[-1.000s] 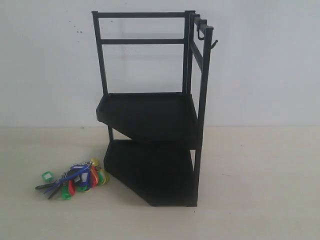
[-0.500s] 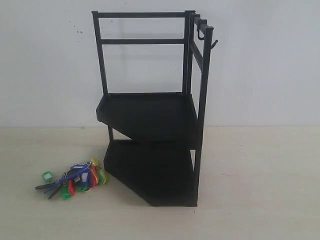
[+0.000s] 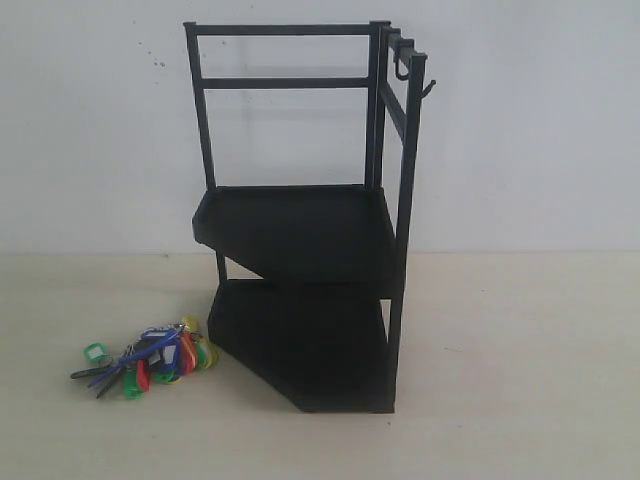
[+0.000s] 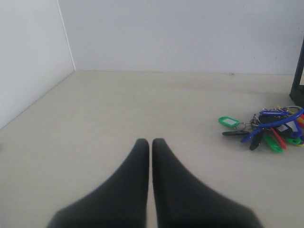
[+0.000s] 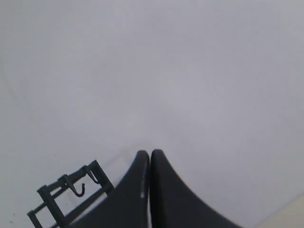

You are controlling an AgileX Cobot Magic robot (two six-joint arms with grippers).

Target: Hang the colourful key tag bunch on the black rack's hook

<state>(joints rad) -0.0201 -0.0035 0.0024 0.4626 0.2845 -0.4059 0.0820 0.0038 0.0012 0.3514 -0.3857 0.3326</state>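
Observation:
The colourful key tag bunch (image 3: pixel 150 358) lies on the table just left of the black rack (image 3: pixel 300 230), close to its lower tray. In the left wrist view the bunch (image 4: pixel 268 129) rests off to one side, well apart from my left gripper (image 4: pixel 150 141), which is shut and empty above bare table. The hook (image 3: pixel 429 90) sticks out from the rack's front corner post near the top. My right gripper (image 5: pixel 150 152) is shut on nothing and faces the white wall; the rack's top rail with small hooks (image 5: pixel 78 188) shows beside it. Neither gripper appears in the exterior view.
A white wall (image 3: pixel 520 150) stands behind the rack. Another white wall (image 4: pixel 28 57) borders the table on the left arm's side. The beige table (image 3: pixel 520 380) extends right of the rack.

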